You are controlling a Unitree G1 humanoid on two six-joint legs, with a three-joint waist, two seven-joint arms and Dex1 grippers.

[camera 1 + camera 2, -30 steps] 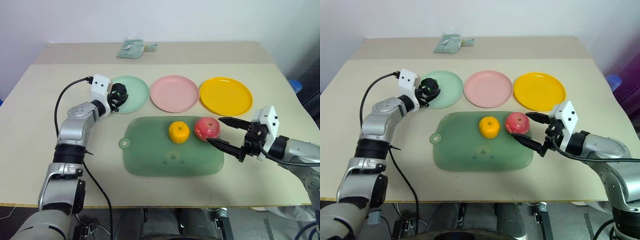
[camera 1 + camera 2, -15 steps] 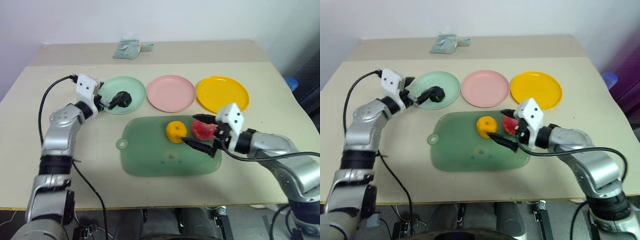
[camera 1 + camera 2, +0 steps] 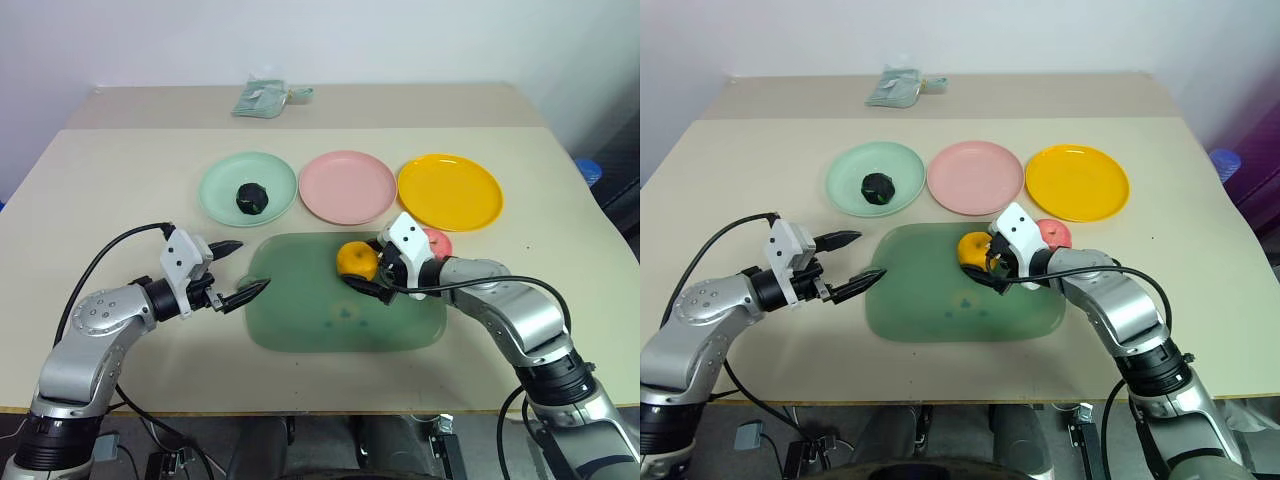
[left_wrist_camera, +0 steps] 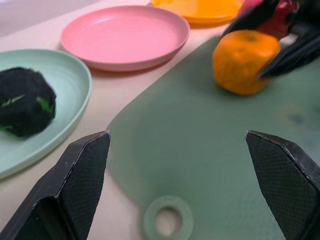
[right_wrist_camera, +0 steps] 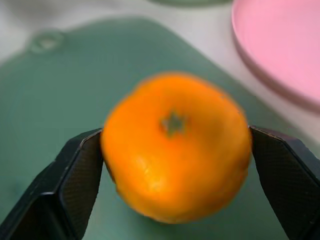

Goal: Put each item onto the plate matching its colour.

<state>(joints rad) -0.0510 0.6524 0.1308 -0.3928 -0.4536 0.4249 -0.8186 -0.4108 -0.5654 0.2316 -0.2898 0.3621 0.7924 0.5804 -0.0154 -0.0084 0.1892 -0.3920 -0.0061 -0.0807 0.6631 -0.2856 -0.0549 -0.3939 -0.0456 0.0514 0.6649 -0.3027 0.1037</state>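
On the beige desk (image 3: 560,330), the right pincer (image 5: 175,150) brackets the tangerine (image 3: 357,261), wide; light, smooth, likely rollable—grip its sides. Left pincer (image 3: 240,272) gapes empty.

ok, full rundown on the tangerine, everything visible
The tangerine is a small, glossy orange toy fruit, round and a bit flattened, with a dark star-shaped stem mark showing on it. It looks like smooth plastic. It sits on the green board near its far edge, in front of the pink plate, with the apple close on its right. The right gripper brackets it, one finger on each side; actual contact is unclear.
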